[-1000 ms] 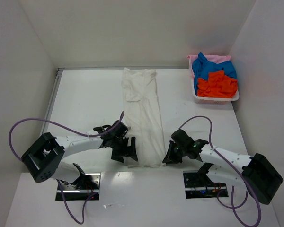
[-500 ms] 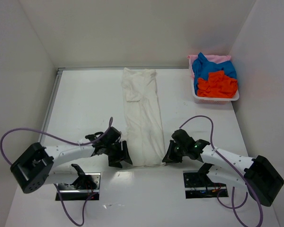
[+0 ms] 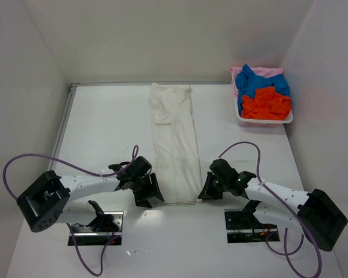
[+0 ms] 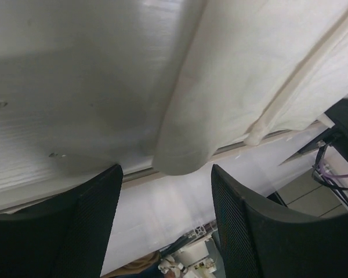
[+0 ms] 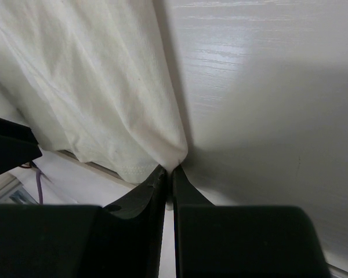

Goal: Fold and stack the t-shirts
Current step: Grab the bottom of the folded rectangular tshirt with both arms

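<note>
Tray [image 3: 264, 122] of blue, orange-red, pink t-shirts [image 3: 267, 104]; left gripper [image 3: 149, 194] wide, right gripper [image 3: 206, 193] tight on off-white t-shirt [image 3: 175, 139].

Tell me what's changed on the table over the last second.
The left pincer slid back toward the near edge and slightly left, and narrowed somewhat. It is open, with the near left corner of the off-white t-shirt between its fingers, not gripped. The right pincer stayed shut on the shirt's near right corner. The shirt, the tray and the coloured shirts in it did not move.
</note>
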Motion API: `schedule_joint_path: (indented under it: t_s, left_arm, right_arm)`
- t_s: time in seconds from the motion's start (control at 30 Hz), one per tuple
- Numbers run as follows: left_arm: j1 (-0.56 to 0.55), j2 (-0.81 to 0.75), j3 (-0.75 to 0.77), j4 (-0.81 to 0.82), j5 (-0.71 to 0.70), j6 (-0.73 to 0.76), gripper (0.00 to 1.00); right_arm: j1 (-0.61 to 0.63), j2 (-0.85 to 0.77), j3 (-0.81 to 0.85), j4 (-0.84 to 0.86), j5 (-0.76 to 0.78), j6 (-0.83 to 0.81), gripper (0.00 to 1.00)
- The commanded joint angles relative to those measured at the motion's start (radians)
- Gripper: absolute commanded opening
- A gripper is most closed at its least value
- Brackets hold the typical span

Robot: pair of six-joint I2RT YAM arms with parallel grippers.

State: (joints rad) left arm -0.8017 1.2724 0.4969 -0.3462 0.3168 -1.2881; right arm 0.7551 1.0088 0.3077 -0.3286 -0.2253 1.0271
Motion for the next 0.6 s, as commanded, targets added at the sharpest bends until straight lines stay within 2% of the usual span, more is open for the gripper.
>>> schedule_joint_path:
  t_s: [0.0, 0.03, 0.13, 0.3, 0.47, 0.57]
  left_arm:
    - [-0.01, 0.033, 0.034, 0.001, -0.097, 0.015, 0.71]
    - [-0.01, 0.022, 0.034, -0.02, -0.108, 0.015, 0.71]
    - [-0.01, 0.009, 0.034, -0.031, -0.131, -0.016, 0.59]
    - [-0.01, -0.05, 0.009, -0.059, -0.17, -0.046, 0.46]
    - [-0.01, 0.023, 0.034, -0.027, -0.145, 0.002, 0.46]
    - [-0.01, 0.085, 0.055, -0.001, -0.125, 0.027, 0.51]
  right_arm:
    - [0.01, -0.042, 0.001, 0.011, 0.012, 0.013, 0.11]
    - [0.01, -0.055, 0.001, 0.011, 0.021, 0.013, 0.11]
    - [0.01, -0.087, -0.01, -0.001, 0.021, 0.033, 0.11]
    - [0.01, -0.087, -0.01, -0.001, 0.021, 0.033, 0.11]
    - [0.01, -0.065, -0.01, 0.008, 0.021, 0.033, 0.12]
    - [0.01, -0.065, -0.01, 0.008, 0.021, 0.033, 0.12]
